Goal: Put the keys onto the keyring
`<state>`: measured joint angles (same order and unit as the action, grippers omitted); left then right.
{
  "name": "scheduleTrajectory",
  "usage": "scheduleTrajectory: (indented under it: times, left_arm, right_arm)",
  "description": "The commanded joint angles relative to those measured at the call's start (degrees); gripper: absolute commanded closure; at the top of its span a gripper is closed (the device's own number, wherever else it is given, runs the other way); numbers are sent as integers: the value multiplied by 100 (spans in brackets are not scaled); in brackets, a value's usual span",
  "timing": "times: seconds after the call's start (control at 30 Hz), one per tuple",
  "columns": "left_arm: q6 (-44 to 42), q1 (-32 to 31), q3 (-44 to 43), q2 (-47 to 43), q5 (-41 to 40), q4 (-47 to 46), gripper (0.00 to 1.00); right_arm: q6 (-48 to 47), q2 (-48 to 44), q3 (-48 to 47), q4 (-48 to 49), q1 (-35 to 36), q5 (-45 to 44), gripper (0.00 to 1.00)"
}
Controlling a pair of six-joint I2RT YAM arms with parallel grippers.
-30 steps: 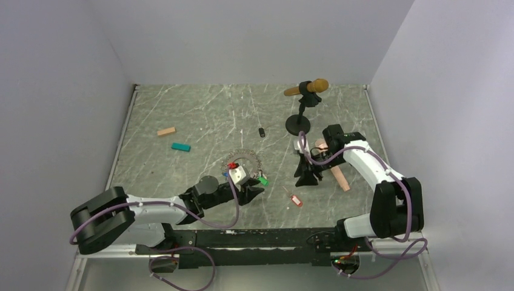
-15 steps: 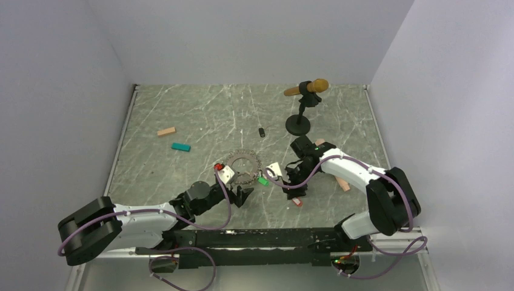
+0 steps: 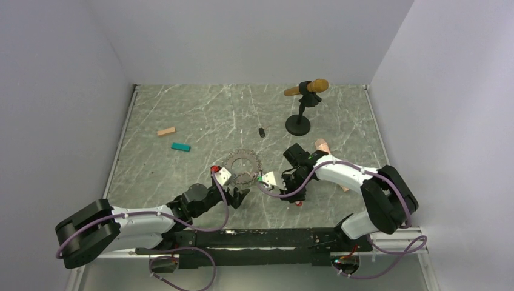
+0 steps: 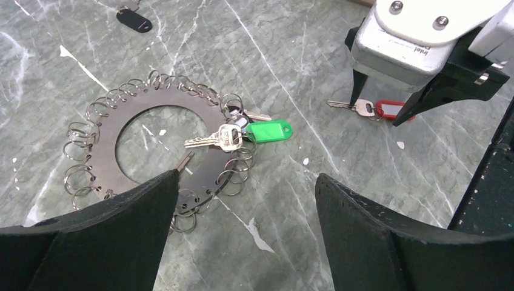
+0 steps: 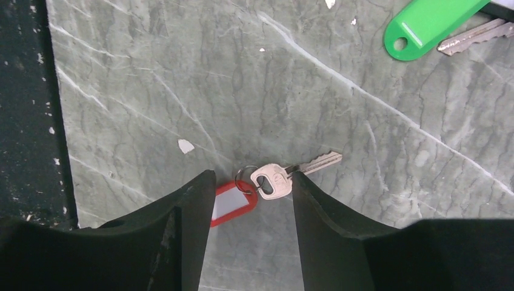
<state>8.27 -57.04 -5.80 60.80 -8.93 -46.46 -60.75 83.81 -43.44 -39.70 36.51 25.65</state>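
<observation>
Left hand (image 4: pixel 247 182) gapes empty by the flat grey metal keyring (image 4: pixel 106 145) edged with wire loops, a green-tagged silver key (image 4: pixel 270 130) at its rim; right hand (image 5: pixel 253 177), open, straddles the red-tagged silver key (image 5: pixel 271 180) on the marble desk (image 4: pixel 291 60).

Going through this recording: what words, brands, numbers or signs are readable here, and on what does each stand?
"intel": on the silver camera housing at the right wrist, small and turned, in the left wrist view.
No writing shows on the green tag.
The red tag has a pale insert with no writing visible.
Any stamp on the key head is too small to read.
</observation>
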Motion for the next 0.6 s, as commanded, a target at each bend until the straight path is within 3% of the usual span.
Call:
scheduleTrajectory:
  times: [0.0,0.57]
  left_arm:
    - [123,26,-28,-69,-72,-288,12]
    - [290,26,-227,-122,241,-5,12]
  right_arm:
    - [107,-140,90,250,90,-273,48]
    - [227,-494,-16,155,-108,-83,84]
